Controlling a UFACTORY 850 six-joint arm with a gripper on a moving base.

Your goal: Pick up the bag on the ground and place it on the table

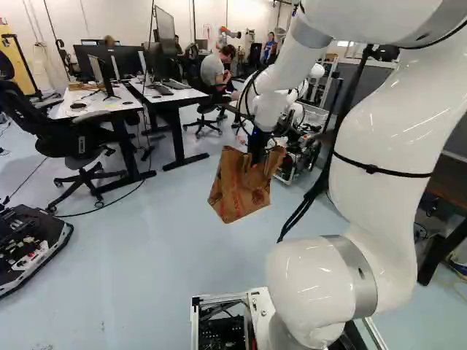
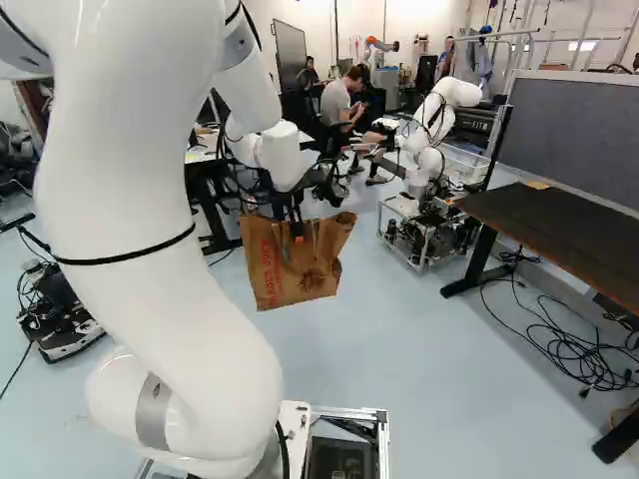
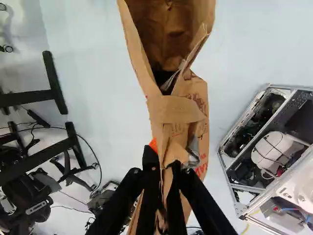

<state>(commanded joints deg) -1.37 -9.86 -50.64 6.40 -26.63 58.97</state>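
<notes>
At the left edge of the left base view sits one low black machine (image 1: 25, 244), partly cut off. Right of it are two office chairs, the nearer (image 1: 55, 135) beside the first of two white desks (image 1: 86, 103), the farther (image 1: 208, 120) by the right end of the second desk (image 1: 164, 95). Screens (image 1: 166, 33) overlap on the desks, too many behind one another to count.

Next comes one brown paper bag (image 1: 241, 193), hanging in the air over the floor (image 1: 168, 240), as best I can judge its lower edge. The gripper (image 2: 298, 236) has its two fingers clamped on the paper at one side of the bag's mouth, which gapes; shadow hides the bottom inside. Red print shows on its outside, lettering and a round mark, creased in places.

Farther right, another robot (image 2: 439, 130) stands on a metal frame beyond the left corner of the single dark-topped table (image 2: 559, 225). That table's right end is cut off. A grey partition (image 2: 574, 125) rises behind its far edge; below its near edge, black cables (image 2: 564, 349) tangle beyond counting.
</notes>
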